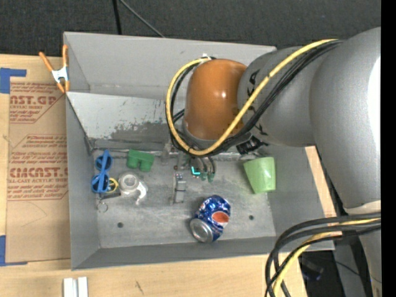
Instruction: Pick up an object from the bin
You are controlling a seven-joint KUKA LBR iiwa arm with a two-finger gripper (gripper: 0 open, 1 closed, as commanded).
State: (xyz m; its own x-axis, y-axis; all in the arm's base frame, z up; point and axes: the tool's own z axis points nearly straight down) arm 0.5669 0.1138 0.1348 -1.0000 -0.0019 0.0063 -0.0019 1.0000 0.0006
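Nothing lifted yet, so the pick is all ahead of you. The likeliest candidate, judged by nearness alone, is a small grey piece (179,188) on the bin (142,224) floor near the middle of the frame; its kind is too small to tell. The gripper (195,169) hangs just above and to the right of it in the frame, low over the floor and tucked under the orange cover (210,101) of the wrist. You cannot tell whether the jaws are apart or together, since the cover and cables hide them. Nothing shows between them, so count no grasp. Below that, toward the lower middle, lies a crushed blue can (210,218) on its side, apart from the gripper. Right of the gripper a green cup (260,174) sits tipped, near but not touching. Left of it, against the back wall, is a green block (140,160). Further left are a pale round item (130,185) and a blue looped plastic item (102,173), close together at the left wall. What remains, by my reading: settle over one thing, close on it, raise it clear.
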